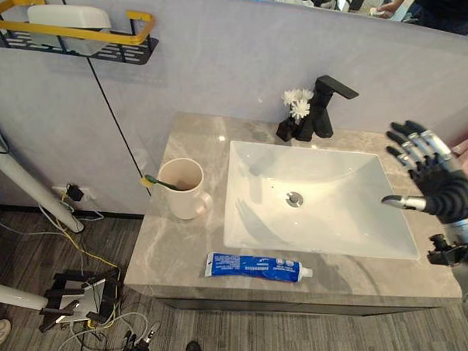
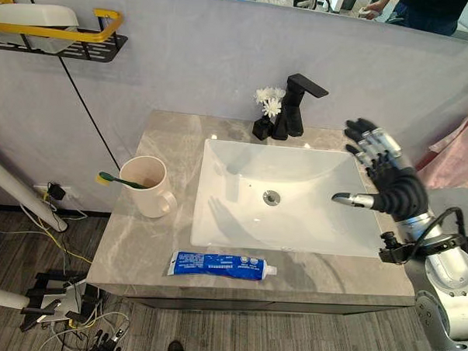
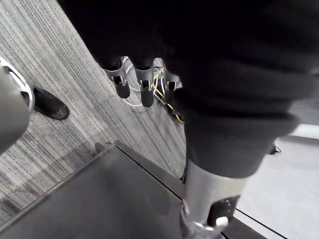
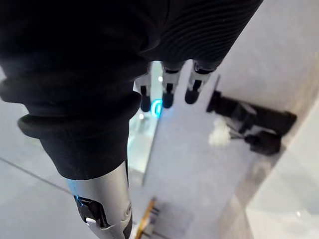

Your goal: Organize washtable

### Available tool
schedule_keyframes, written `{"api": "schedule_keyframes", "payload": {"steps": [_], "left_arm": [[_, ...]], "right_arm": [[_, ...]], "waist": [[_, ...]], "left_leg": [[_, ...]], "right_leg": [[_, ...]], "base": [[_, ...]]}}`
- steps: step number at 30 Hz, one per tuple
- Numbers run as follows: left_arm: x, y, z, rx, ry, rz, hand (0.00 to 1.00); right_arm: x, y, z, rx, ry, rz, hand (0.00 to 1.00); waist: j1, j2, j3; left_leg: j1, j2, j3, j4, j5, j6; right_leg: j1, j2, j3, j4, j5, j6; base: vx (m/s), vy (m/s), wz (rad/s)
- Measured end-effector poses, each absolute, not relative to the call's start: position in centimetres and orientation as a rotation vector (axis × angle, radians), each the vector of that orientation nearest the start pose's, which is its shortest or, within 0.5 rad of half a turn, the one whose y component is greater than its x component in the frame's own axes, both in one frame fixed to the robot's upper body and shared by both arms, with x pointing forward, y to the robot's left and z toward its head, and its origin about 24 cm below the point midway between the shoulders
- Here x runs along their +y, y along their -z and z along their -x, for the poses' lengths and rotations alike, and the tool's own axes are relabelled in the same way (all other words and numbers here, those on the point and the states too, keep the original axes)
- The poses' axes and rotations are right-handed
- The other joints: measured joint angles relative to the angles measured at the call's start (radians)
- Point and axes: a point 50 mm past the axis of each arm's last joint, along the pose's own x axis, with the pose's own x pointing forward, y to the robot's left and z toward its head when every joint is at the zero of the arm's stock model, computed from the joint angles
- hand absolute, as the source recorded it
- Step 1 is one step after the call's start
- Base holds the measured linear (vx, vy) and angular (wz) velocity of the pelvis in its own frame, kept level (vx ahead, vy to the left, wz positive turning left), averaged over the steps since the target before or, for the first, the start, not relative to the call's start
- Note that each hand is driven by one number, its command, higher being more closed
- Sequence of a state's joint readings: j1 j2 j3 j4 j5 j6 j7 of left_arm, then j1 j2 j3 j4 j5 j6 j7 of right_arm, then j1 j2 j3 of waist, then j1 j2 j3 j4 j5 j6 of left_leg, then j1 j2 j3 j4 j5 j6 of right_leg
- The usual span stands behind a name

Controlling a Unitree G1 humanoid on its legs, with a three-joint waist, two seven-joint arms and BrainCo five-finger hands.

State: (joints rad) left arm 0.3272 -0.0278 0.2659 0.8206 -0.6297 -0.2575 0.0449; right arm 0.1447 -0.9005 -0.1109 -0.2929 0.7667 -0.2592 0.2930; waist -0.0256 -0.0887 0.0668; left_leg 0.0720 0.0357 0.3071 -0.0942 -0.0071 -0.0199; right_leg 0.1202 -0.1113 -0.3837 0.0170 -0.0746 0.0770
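A blue toothpaste tube (image 1: 257,267) lies flat along the front edge of the grey marble washtable (image 1: 168,250), white cap to the right. A cream mug (image 1: 182,187) stands left of the white sink (image 1: 311,198), holding a toothbrush (image 1: 162,182) with a green and yellow handle laid across its rim. My right hand (image 1: 434,178) hovers open above the sink's right edge, fingers spread, holding nothing. My left hand (image 3: 142,84) hangs low over the floor, fingers straight and empty.
A black faucet (image 1: 326,102) and a small black vase of white flowers (image 1: 295,112) stand behind the sink. A black and yellow wall shelf (image 1: 77,36) with a white container hangs upper left. A mirror runs along the wall above. Cables lie on the floor at left.
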Motion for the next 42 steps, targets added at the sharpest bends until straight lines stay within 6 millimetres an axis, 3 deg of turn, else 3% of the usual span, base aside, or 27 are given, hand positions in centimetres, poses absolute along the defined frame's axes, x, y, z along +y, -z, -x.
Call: {"api": "schedule_keyframes", "payload": {"steps": [18, 31, 35, 42], "left_arm": [[21.4, 15.2, -4.1, 0.817, -0.752, 0.54, 0.0], [21.7, 15.1, -4.5, 0.802, -0.736, 0.535, 0.0], [21.9, 15.0, -4.5, 0.8, -0.736, 0.533, 0.0], [22.3, 14.9, -4.5, 0.793, -0.745, 0.526, 0.0]], "right_arm": [[-24.5, -15.2, -21.4, -0.139, -0.603, 0.277, 0.0], [-24.2, -14.4, -21.2, -0.08, -0.654, 0.356, 0.0], [-24.3, -14.4, -21.1, -0.064, -0.671, 0.465, 0.0], [-24.5, -14.2, -21.3, -0.069, -0.656, 0.865, 0.0]], "waist": [[0.013, -0.012, -0.011], [0.017, -0.028, -0.018], [0.021, -0.035, -0.022], [0.015, -0.058, -0.036]], "left_leg": [[-0.015, -0.004, -0.024, 0.0, 0.002, 0.004], [-0.095, -0.015, -0.089, 0.058, 0.008, 0.021], [-0.101, -0.023, -0.097, 0.05, 0.02, 0.029], [-0.11, -0.037, -0.121, 0.002, 0.067, 0.037]], "right_leg": [[-0.003, -0.001, -0.026, 0.0, -0.001, -0.002], [-0.022, -0.012, -0.082, -0.001, -0.002, -0.002], [-0.029, -0.018, -0.083, -0.001, -0.002, -0.002], [-0.05, -0.024, -0.097, 0.0, -0.002, -0.002]], "base": [[0.0, -0.009, 0.03], [-0.03, -0.012, 0.15], [-0.05, 0.014, 0.05], [-0.05, 0.013, 0.09]]}}
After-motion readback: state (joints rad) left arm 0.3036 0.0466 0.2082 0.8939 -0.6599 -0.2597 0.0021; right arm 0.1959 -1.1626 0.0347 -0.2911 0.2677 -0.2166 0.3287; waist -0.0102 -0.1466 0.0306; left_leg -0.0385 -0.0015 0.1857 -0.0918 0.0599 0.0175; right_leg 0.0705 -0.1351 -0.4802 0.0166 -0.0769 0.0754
